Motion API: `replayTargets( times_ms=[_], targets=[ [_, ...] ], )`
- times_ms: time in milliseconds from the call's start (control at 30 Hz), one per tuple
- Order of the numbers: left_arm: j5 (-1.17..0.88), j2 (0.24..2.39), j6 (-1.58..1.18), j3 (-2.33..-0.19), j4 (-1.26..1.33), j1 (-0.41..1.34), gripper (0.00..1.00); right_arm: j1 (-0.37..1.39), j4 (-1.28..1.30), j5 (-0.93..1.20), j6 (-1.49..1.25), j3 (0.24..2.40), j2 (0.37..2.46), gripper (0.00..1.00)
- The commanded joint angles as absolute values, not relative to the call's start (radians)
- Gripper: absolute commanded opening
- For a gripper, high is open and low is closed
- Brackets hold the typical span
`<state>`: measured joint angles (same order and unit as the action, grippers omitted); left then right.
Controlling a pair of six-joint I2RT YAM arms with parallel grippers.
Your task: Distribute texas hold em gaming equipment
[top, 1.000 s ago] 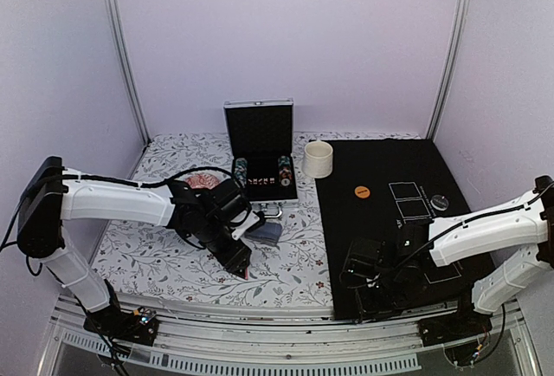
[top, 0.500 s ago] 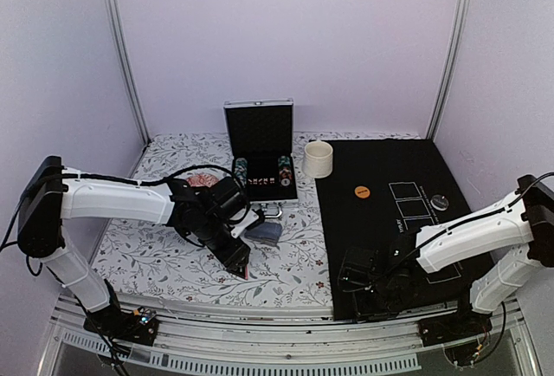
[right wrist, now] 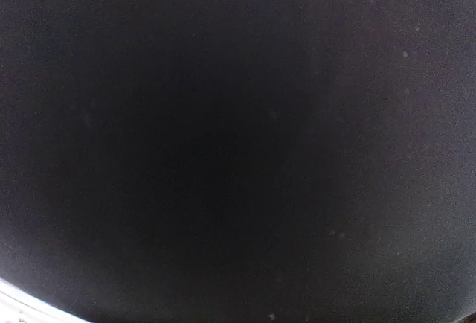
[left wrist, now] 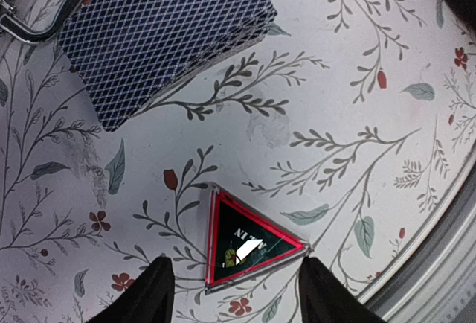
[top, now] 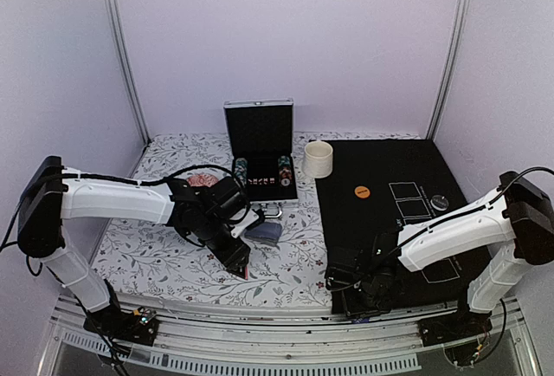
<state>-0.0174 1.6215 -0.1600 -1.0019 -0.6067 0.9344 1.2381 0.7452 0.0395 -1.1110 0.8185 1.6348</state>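
**Left gripper [top: 243, 269] set over the triangle marker [left wrist: 249, 242]**
Its jaws stand apart. The marker lies flat on the floral cloth [left wrist: 357, 114] between the fingertips, seemingly unpinched, and the card deck [left wrist: 160, 36] sits just beyond them. The step looks like picking up the marker, so next the jaws should close squarely on its edges and lift. The right gripper [top: 351, 282], low over the black mat [top: 389, 168], is too dark to judge.
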Motion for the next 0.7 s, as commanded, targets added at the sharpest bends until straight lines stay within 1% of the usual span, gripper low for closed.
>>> replayTargets(
  times_ms=[0, 100, 200, 300, 333, 400, 433, 667],
  targets=[
    [-0.017, 1.624, -0.147, -1.014, -0.614, 0.923, 0.59, 1.239, 0.638, 0.002, -1.071, 0.813, 1.667, 0.55],
    [-0.015, 1.627, -0.147, -1.015, -0.614, 0.922, 0.59, 1.240, 0.652, -0.018, -1.064, 0.816, 1.681, 0.57],
    [-0.018, 1.628, -0.149, -1.015, -0.614, 0.922, 0.59, 1.240, 0.709, -0.037, -1.052, 0.824, 1.729, 0.64],
    [-0.016, 1.626, -0.145, -1.014, -0.614, 0.922, 0.59, 1.239, 0.726, -0.044, -1.044, 0.816, 1.746, 0.67],
    [-0.014, 1.626, -0.144, -1.014, -0.614, 0.921, 0.59, 1.239, 0.719, -0.044, -1.038, 0.812, 1.745, 0.63],
    [-0.012, 1.627, -0.144, -1.015, -0.615, 0.920, 0.59, 1.240, 0.709, -0.046, -1.033, 0.810, 1.737, 0.51],
    [-0.013, 1.628, -0.144, -1.015, -0.615, 0.920, 0.59, 1.241, 0.709, -0.047, -1.032, 0.811, 1.734, 0.47],
    [-0.013, 1.629, -0.146, -1.014, -0.615, 0.919, 0.60, 1.240, 0.771, -0.068, -1.031, 0.830, 1.722, 0.33]
  ],
)
